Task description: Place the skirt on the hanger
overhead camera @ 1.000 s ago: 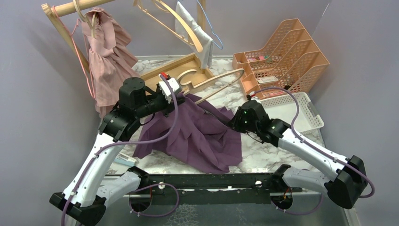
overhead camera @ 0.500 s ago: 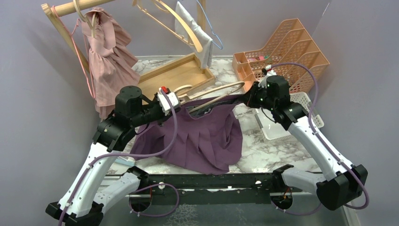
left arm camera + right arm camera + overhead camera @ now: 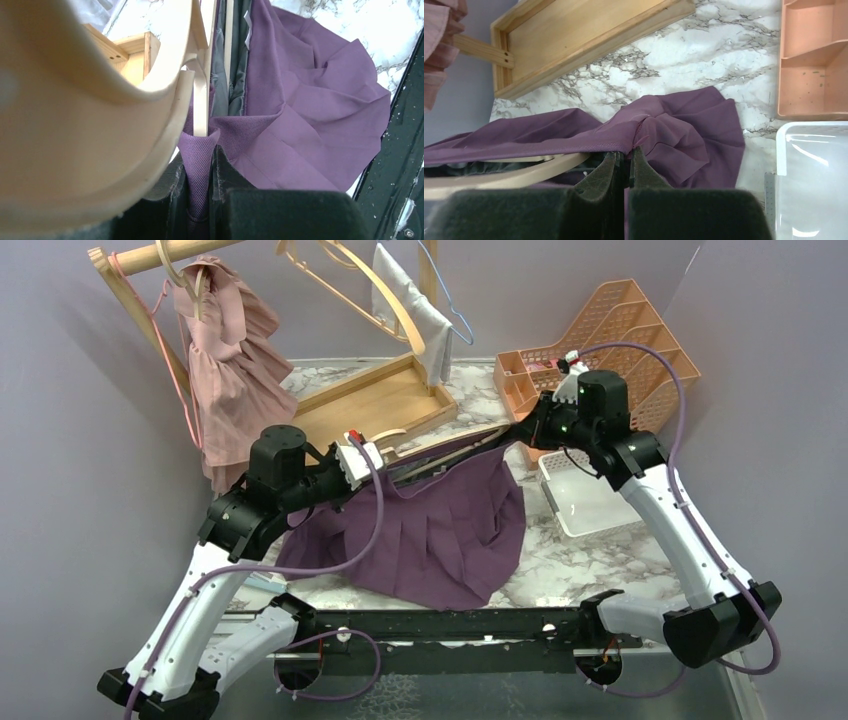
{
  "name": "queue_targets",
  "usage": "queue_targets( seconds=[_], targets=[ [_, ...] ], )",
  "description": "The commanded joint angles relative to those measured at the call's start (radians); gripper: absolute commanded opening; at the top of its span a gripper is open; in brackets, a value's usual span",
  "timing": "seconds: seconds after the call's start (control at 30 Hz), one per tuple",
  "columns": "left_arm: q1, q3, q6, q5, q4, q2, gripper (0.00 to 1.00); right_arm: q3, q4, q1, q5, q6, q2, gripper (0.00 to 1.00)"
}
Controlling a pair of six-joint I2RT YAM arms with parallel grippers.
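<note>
- Hanger, left of the skirt in the left wrist view: a blurred cream mass, cut off at the top and left edges
- Left gripper: pads cut off at the bottom edge, with the pinched skirt fold vanishing between them
- Hanger arm under the skirt's waistband, right wrist view: only its tip covered, cut off at left
- Organizer beyond the skirt: contents too small to tell
</note>
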Motion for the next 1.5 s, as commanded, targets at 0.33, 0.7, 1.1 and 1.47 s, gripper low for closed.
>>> queue_targets(
  seconds=[0.33,0.7,1.1,1.47],
  targets=[
    [0.012,0.069,-0.017,-0.081,-0.151,0.162,0.0,0.081,0.01,-0.045,-0.255,-0.058,0.009,0.01],
    [0.012,0.189,-0.056,0.079,-0.104,0.243,0.0,0.04,0.096,0.023,-0.569,-0.082,0.045,0.01],
    [0.012,0.325,-0.086,0.257,-0.059,0.241,0.0,0.123,0.187,0.241,-0.574,-0.111,0.053,0.01],
    [0.012,-0.161,-0.214,0.317,0.328,0.04,0.0,-0.072,0.177,0.241,-0.51,-0.343,-0.008,0.18]
  ],
)
